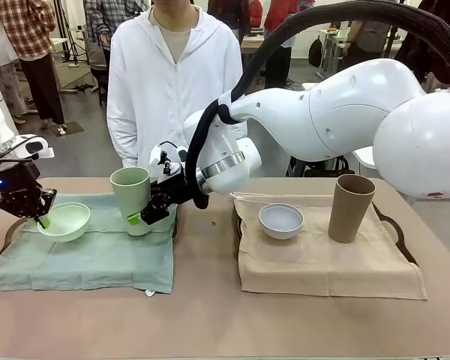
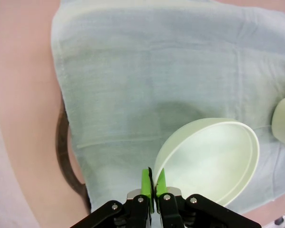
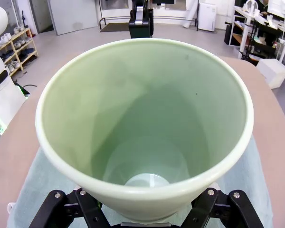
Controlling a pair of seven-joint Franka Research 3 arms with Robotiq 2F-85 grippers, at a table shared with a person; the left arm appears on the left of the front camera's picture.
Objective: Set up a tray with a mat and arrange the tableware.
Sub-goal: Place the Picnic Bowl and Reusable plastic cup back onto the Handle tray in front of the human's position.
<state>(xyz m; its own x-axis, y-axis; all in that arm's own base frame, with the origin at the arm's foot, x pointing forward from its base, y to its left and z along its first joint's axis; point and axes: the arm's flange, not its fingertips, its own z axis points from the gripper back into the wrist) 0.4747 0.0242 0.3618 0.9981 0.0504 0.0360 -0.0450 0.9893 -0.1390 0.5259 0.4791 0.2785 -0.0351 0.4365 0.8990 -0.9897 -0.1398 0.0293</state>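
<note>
My left gripper (image 1: 39,215) is shut on the left rim of the pale mint green bowl (image 1: 66,220), which sits tipped on the green mat (image 1: 90,259). In the left wrist view its green pads (image 2: 147,182) pinch the bowl (image 2: 213,161) at its edge. My right arm reaches across the middle. Its gripper (image 1: 141,219) is shut around the lower part of the pale green tumbler (image 1: 130,193), which leans slightly just right of the bowl. The right wrist view looks down into the tumbler (image 3: 147,123) between the fingers (image 3: 69,209). The greyish white bowl (image 1: 280,220) and tan tumbler (image 1: 351,208) stand on the tan mat (image 1: 322,262).
A dark tray rim (image 1: 7,231) shows under the green mat, and another tray's handle (image 1: 396,231) under the tan mat. A person in a white hooded top (image 1: 172,82) stands at the far side. Bare table (image 1: 210,315) runs between the mats and along the front.
</note>
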